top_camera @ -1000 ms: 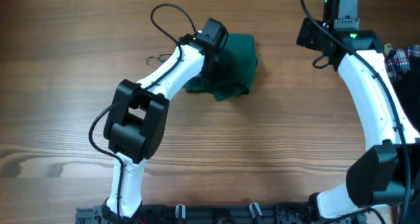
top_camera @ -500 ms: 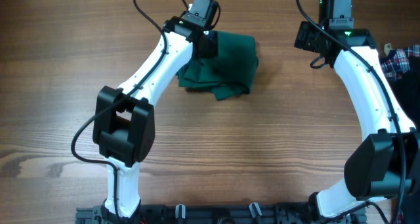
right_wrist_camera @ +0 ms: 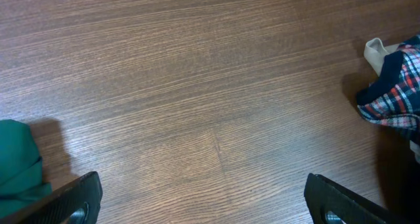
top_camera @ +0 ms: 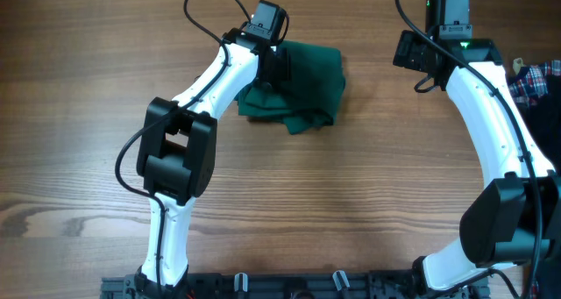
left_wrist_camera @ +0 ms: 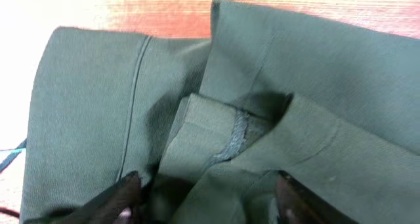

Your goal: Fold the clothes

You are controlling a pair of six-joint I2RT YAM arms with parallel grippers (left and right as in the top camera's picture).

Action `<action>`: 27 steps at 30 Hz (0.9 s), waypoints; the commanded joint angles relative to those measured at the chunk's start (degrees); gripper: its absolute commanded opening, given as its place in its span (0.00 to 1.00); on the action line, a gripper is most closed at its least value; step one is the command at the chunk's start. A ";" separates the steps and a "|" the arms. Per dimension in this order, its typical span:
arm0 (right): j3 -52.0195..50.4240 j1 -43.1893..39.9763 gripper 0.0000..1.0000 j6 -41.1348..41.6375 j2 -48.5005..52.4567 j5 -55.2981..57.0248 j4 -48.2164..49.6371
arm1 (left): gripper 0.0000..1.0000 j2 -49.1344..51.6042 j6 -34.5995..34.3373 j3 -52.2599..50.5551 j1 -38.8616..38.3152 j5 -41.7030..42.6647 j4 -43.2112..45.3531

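Note:
A dark green garment (top_camera: 308,84) lies bunched and partly folded on the wooden table at the back centre. It fills the left wrist view (left_wrist_camera: 308,86), showing seams and a hem. My left gripper (top_camera: 275,64) is over the garment's left edge, and its fingers (left_wrist_camera: 207,198) are spread apart with folds of cloth between them. My right gripper (top_camera: 408,50) is open and empty above bare table to the right of the garment, fingers wide apart in the right wrist view (right_wrist_camera: 203,201). A corner of the green garment shows at the left of that view (right_wrist_camera: 18,161).
A plaid red, white and blue garment (top_camera: 536,78) lies at the table's right edge and also shows in the right wrist view (right_wrist_camera: 394,96). Thin cables (top_camera: 208,77) lie left of the green garment. Bare wood lies between the two arms.
My left gripper shifted towards the garment's back edge. The garment's right side is uncovered. The right arm barely moved.

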 commanded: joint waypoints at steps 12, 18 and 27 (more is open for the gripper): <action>-0.59 -0.02 1.00 -0.22 0.70 -0.98 -0.48 | 0.04 -8.17 -0.11 1.01 0.26 0.87 -9.01; -0.59 -0.02 0.99 -0.28 0.70 -0.98 -0.52 | 0.04 -8.15 -1.38 0.96 0.26 -0.02 -18.51; -0.59 -0.02 1.00 -0.31 0.70 -0.96 -1.14 | 0.23 -8.04 -3.15 -3.76 0.26 -1.95 -17.42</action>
